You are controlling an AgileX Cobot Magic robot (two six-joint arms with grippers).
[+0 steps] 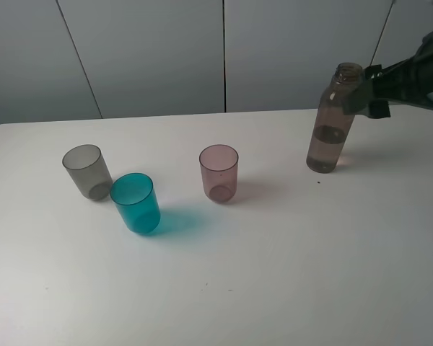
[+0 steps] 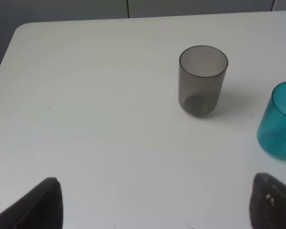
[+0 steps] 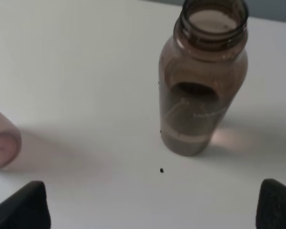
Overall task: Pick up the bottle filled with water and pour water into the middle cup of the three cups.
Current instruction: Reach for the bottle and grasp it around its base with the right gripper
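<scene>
We see the bottle point(image 1: 334, 122) standing upright and uncapped at the far right of the white surface point(image 1: 274, 281). The water point(image 1: 325, 153) fills only its lower part. The right end effector point(image 1: 369, 90) hangs just beside the bottle's neck. In the right wrist view its fingers point(image 3: 24, 207) are spread wide, gripping nothing, and the bottle stands ahead of them rather than between them. The teal middle cup point(image 1: 136, 203) stands left of centre and nearest to us. The grey cup point(image 1: 87, 171) is just beside it on the left, and the pink cup point(image 1: 219, 173) is farther off to the right. The left end effector point(image 2: 157, 191) is also spread and empty, near the grey cup.
</scene>
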